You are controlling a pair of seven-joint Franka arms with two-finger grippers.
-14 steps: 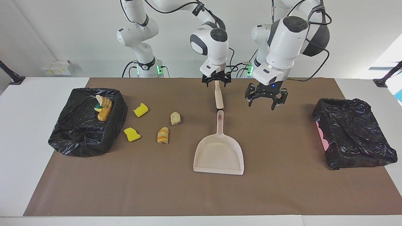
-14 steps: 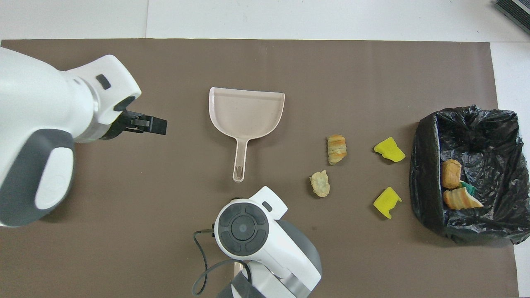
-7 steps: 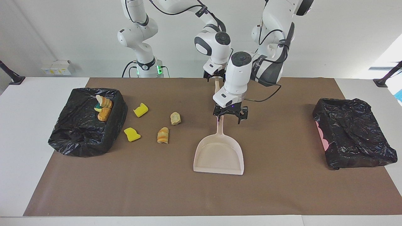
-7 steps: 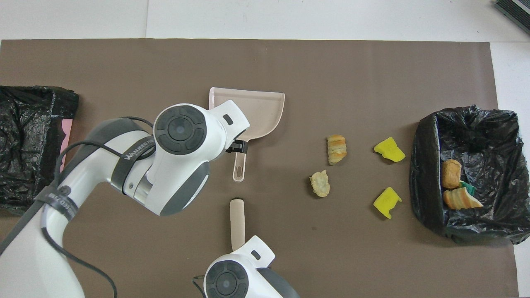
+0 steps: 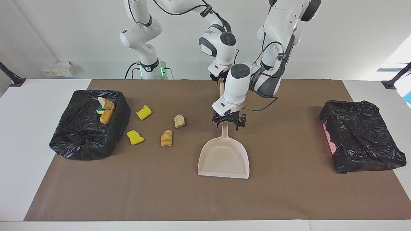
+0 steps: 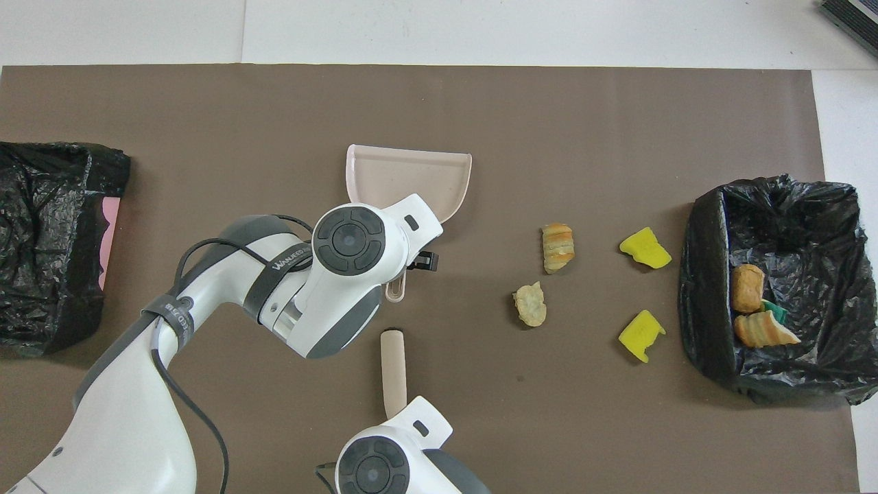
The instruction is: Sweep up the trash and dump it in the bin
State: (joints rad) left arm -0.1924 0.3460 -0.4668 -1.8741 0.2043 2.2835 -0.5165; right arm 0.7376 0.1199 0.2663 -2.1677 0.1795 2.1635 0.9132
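Fingers (image 5: pixel 239 123) of the left gripper (image 5: pixel 228 124) are spread on either side of the dustpan handle (image 5: pixel 225 131), low over it but not yet pinching. To do this step well, I'd settle squarely down so both pads meet the thin handle's sides together; a skewed close would likely twist the light dustpan (image 5: pixel 223 160) on the brown mat (image 5: pixel 289 192).

The right gripper (image 5: pixel 221 80), close in front of the robots, has its fingers still closing on the end of the brush handle (image 6: pixel 393 367) — its free end points at the dustpan handle.

The trash lies toward the right arm's end of the table:

- two yellow sponge chunks (image 5: pixel 143 112) and two bread bits (image 5: pixel 179 121) loose on the mat, between the dustpan and the black-lined bin (image 5: pixel 80 144)
- a few more pieces (image 5: pixel 106 112) already in the bin

Once gripped, the pan's open mouth needs turning toward those loose pieces — right now it faces away from the robots.
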